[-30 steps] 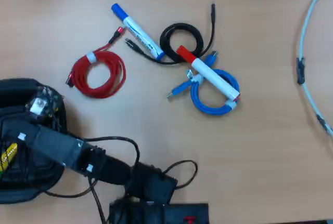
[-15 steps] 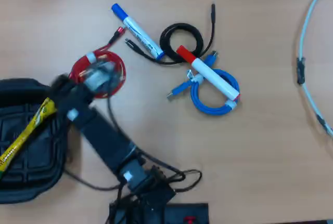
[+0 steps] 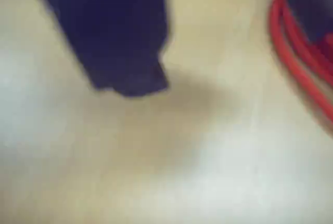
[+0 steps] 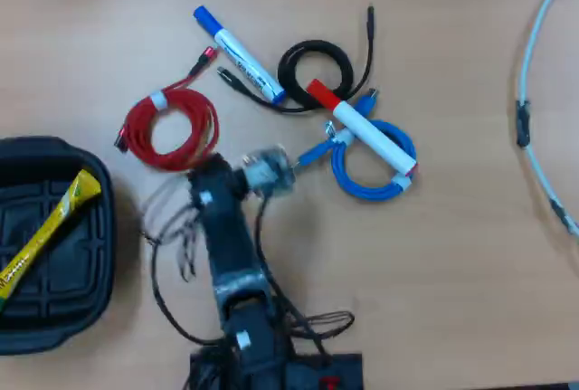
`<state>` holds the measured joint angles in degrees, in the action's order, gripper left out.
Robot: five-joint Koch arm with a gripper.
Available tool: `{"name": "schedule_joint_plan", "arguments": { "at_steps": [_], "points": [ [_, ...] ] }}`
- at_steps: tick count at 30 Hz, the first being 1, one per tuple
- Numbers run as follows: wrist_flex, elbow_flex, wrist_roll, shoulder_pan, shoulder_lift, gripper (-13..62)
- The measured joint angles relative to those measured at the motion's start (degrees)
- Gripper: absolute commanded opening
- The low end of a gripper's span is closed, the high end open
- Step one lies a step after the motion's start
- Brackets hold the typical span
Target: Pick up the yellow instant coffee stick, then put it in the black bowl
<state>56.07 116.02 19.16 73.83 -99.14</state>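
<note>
The yellow instant coffee stick (image 4: 45,232) lies slanted inside the black bowl (image 4: 101,227) at the left edge of the overhead view, with nothing holding it. My gripper (image 4: 271,173) is blurred and hangs over bare table well to the right of the bowl, between the red and blue cable coils. In the wrist view the gripper (image 3: 223,63) shows one dark finger (image 3: 119,37) at upper left and a second dark part at the upper right corner. Table and part of the red cable show between them; it is open and empty. Stick and bowl are out of the wrist view.
A red cable coil (image 4: 172,128) (image 3: 296,63) lies just left of the gripper. Behind it are a blue-capped marker (image 4: 237,53), a black cable coil (image 4: 315,69), a red-capped marker (image 4: 360,128) and a blue cable coil (image 4: 371,164). A pale cable (image 4: 534,91) runs down the right edge.
The arm has swung right, away from the bowl and past the red coil to the middle of the table. The yellow stick stayed behind in the bowl.
</note>
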Motion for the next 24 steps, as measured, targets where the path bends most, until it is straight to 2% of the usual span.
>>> {"name": "schedule_joint_plan", "arguments": {
  "at_steps": [6, 11, 15, 24],
  "points": [
    [-14.59, 20.83, -7.73, 8.0, -10.28, 30.1],
    [-22.94, 31.73, -14.15, 11.16, -18.02, 30.1],
    [-30.32, 36.91, -15.82, 15.38, -19.16, 30.1],
    [-38.85, 42.19, -15.73, 15.73, -19.34, 30.1]
  ]
}}
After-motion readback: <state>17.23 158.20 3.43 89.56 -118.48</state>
